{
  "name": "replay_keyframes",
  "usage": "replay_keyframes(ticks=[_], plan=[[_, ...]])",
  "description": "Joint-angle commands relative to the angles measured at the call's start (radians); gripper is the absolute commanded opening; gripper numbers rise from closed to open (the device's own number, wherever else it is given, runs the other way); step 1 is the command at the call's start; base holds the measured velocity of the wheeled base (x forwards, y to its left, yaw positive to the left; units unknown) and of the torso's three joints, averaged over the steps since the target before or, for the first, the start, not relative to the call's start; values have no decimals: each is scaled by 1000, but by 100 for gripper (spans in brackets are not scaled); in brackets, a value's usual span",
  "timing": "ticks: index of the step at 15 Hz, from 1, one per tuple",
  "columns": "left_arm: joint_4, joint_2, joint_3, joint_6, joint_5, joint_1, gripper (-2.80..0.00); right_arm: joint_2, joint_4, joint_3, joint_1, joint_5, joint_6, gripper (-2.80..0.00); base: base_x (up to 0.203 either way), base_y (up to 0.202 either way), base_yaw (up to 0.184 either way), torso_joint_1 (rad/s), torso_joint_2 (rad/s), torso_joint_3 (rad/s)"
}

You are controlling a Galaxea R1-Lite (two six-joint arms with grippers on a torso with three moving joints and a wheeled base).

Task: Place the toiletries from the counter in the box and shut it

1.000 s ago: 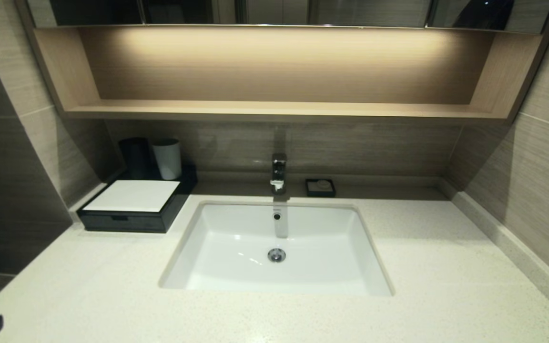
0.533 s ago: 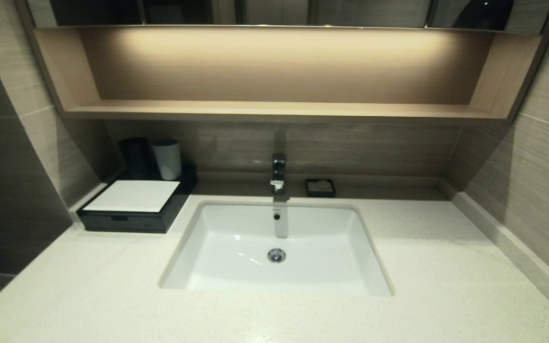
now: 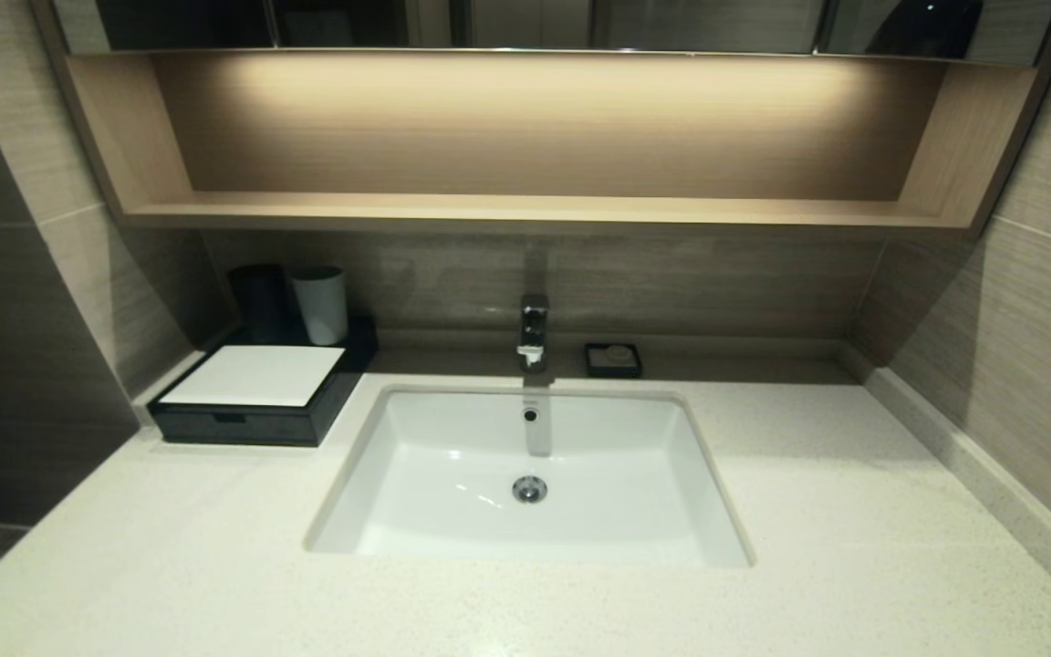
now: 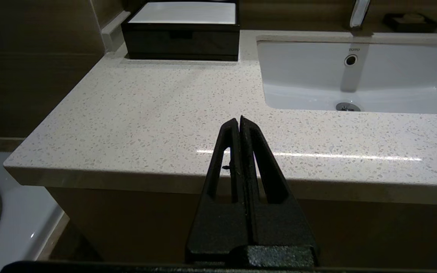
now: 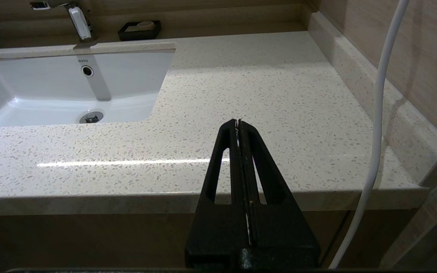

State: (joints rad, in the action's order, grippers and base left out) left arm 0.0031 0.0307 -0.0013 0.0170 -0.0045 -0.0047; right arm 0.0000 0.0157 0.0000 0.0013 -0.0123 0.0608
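The low black box (image 3: pixel 256 401) with a white top panel stands at the back left of the speckled counter (image 3: pixel 170 557), its drawer pushed in; it also shows in the left wrist view (image 4: pixel 182 32). No toiletries but a bar of soap in the small black dish show on the counter in any view. My left gripper (image 4: pixel 239 120) is shut and empty, held in front of the counter's front edge, left of the sink. My right gripper (image 5: pixel 238 122) is shut and empty, in front of the counter's front edge, right of the sink. Neither gripper shows in the head view.
A white sink (image 3: pixel 530 474) with a chrome faucet (image 3: pixel 534 333) is set mid-counter. A black tumbler (image 3: pixel 258 301) and a white tumbler (image 3: pixel 321 303) stand behind the box. A small black dish (image 3: pixel 613 359) sits by the faucet. A white cable (image 5: pixel 378 113) hangs near the right wall.
A dark part of the left arm at the head view's lower left corner has dropped out of view. Nothing on the counter has moved.
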Motion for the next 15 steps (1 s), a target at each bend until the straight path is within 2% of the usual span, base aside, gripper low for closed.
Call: replay_keyframes(ticks=[1,15], plan=[[-6,-32,1,-18,5,0,-280,0,1,0,0,0,1,-280,0,0,0,0,0,0],[-8,-32,1,-31,6,0,-280,0,0,0,0,0,1,-280,0,0,0,0,0,0]])
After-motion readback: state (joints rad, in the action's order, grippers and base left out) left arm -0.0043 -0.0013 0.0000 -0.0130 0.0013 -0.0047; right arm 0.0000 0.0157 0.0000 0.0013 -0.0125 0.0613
